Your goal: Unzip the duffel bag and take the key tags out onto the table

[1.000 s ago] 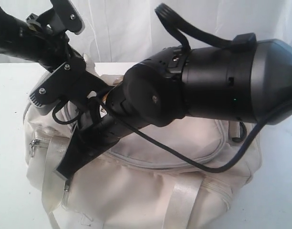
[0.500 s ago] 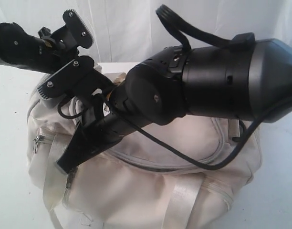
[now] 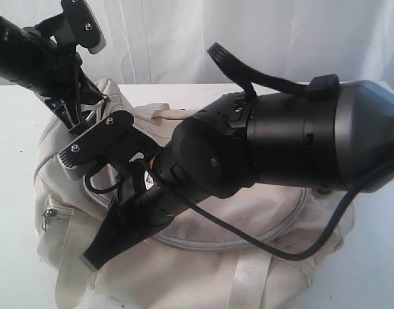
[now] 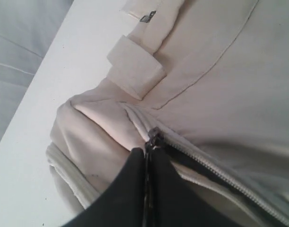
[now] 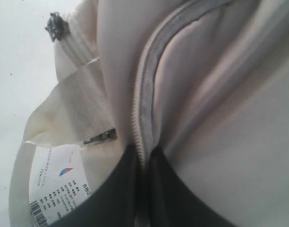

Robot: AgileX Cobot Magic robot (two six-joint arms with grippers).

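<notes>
On the wide white surface (image 3: 13,135) lies the duffel bag (image 3: 203,273), cream fabric. Its long axis runs left to right across the exterior view, and its top panel faces up toward the 2 arms. The curved zipper (image 5: 137,106) follows that same long line over the top, and 1 end of the bag sits under the left arm.

The left claw (image 4: 147,158) is closed at that end of the bag, and it seems to pinch the zipper pull (image 4: 154,135) between its tips. The right claw (image 5: 143,158) is closed too, clamped on the grey zipper trim (image 5: 151,61) lower along the bag, probably to brace the fabric. A white paper tag (image 5: 52,187) hangs just beside it.

I judge the task to be in its first step. The zipper looks open along most of its run. A dark slit between the teeth near the pull is part of the opening. The key tags show in no view, so they are presumably inside. Reaching in and setting them on the surface remain.
</notes>
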